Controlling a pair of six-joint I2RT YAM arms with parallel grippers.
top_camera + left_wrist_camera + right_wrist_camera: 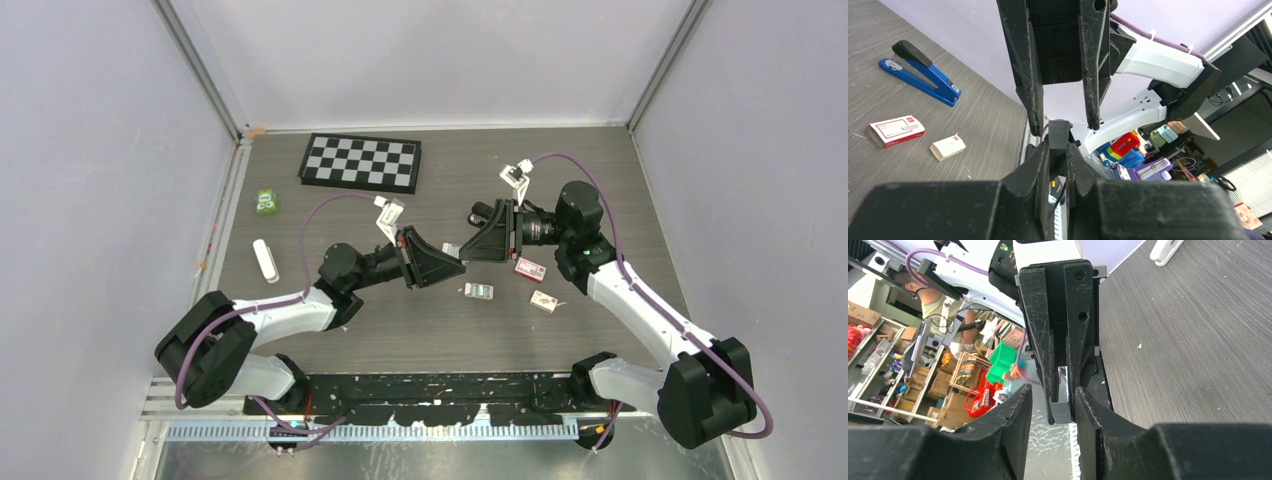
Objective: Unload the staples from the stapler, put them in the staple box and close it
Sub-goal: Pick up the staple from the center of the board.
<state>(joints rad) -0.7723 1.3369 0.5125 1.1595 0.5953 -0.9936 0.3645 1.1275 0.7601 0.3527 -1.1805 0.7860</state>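
Note:
The blue stapler [918, 75] with a black handle lies open on the table in the left wrist view. My left gripper [1058, 150] is raised above the table and shut on a short grey strip of staples [1058, 132], whose end sticks out past its fingertips. That strip [1060, 410] also shows in the right wrist view. My right gripper [1053, 392] faces the left one tip to tip, its jaws straddling the strip's free end. The right-hand finger [1088, 405] is close beside it and a gap remains on the other side. From above, both grippers [455, 262] [468, 245] meet mid-table.
A red-and-white staple box [530, 268], a cream box [543, 300] and a small box [478, 291] lie on the table below the grippers. A checkerboard [362, 162] sits at the back, with a green item [266, 202] and a white object [265, 260] at the left.

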